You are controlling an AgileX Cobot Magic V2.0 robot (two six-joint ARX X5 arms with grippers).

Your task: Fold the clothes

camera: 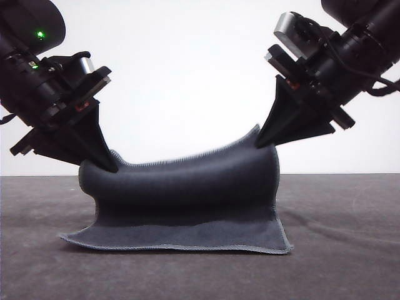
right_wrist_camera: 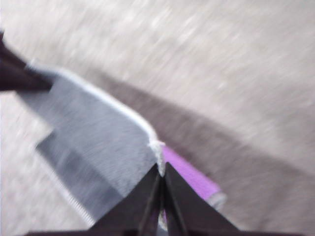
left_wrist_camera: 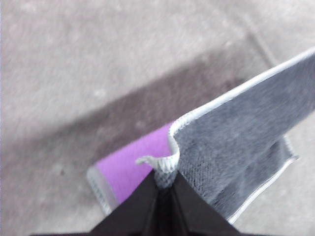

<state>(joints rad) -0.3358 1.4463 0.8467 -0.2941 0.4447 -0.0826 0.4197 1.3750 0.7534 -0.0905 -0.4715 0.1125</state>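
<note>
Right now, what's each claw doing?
Left claw: closed on a corner of the soft dark grey and purple cloth.
Right claw: closed on its other lifted corner.

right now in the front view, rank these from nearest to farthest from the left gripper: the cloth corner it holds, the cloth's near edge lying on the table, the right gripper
1. The pinched corner of the small dark grey soft cloth, at the left gripper itself, on the left.
2. The cloth's light-grey stitched near edge, lying below on the grey table.
3. The right gripper, across on the right, holding the cloth's other raised corner.

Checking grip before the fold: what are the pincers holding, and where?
Both hold the cloth: left pincer and right pincer each pinch a far corner.
</note>
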